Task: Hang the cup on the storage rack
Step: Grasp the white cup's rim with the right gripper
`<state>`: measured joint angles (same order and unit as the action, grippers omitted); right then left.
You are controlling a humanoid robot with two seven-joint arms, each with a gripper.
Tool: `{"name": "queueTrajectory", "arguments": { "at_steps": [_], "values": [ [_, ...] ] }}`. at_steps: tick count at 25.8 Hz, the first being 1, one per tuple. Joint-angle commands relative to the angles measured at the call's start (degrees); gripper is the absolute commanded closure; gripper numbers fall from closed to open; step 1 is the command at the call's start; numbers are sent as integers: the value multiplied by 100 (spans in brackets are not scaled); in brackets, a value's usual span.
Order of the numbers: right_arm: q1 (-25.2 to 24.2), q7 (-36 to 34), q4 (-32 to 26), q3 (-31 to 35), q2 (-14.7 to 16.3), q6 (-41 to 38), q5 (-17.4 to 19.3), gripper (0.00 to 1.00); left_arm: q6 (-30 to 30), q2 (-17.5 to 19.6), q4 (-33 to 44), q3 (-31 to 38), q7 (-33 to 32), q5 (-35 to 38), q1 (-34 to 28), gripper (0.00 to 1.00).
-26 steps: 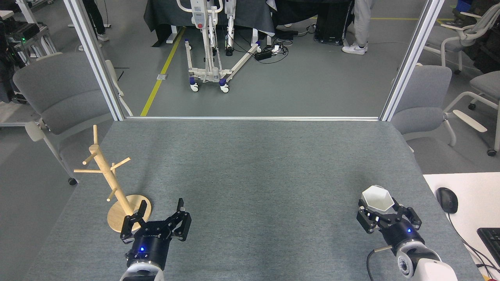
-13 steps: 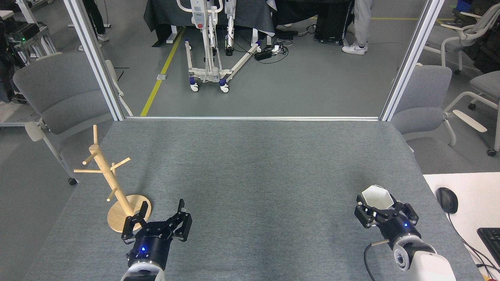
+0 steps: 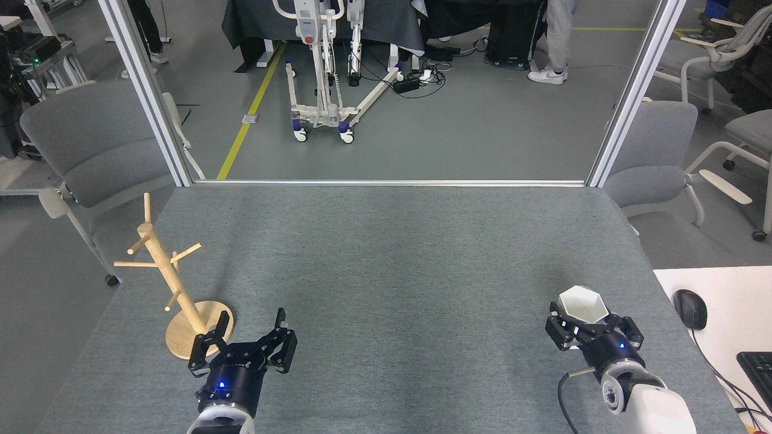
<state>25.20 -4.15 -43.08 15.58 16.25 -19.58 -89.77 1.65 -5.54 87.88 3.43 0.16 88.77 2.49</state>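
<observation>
Since a second ago the right gripper (image 3: 584, 328) has drawn slightly toward the near edge and to the left, the cup (image 3: 582, 305) staying almost where it was; the left gripper (image 3: 247, 337) has barely shifted. Nearest, the left gripper's black fingers are spread wide with nothing between them, a blue light glowing on its round wrist. One finger overlaps the round disc base of the storage rack (image 3: 170, 280) in view; whether they touch I cannot tell. At the right, the right gripper's black jaws are open at the lower body of the cup, a matte white faceted piece with a hexagonal rim, mouth up and empty. It is well apart from the rack, at the opposite side of the table (image 3: 386, 253), which is covered in grey, felt-like fabric. The rack is pale wood, a leaning-looking post with thin pegs, all bare. A black computer mouse (image 3: 690, 308) lies on a white desk at right. No readable writing shows.
</observation>
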Motion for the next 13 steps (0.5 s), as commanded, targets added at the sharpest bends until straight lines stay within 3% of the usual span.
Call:
{"name": "queueTrajectory", "arguments": {
  "at_steps": [1, 9, 11, 13],
  "values": [
    [117, -7, 150, -2, -43, 235, 4, 1, 2, 0, -43, 0, 2, 0, 6, 1],
    [143, -16, 177, -2, -52, 244, 3, 4, 2, 9, -43, 0, 2, 0, 6, 1],
    [143, -16, 177, -2, -61, 244, 4, 9, 2, 9, -43, 0, 2, 0, 6, 1],
    [152, -16, 177, -2, -70, 244, 4, 22, 2, 9, -34, 9, 19, 0, 6, 1]
  ]
}}
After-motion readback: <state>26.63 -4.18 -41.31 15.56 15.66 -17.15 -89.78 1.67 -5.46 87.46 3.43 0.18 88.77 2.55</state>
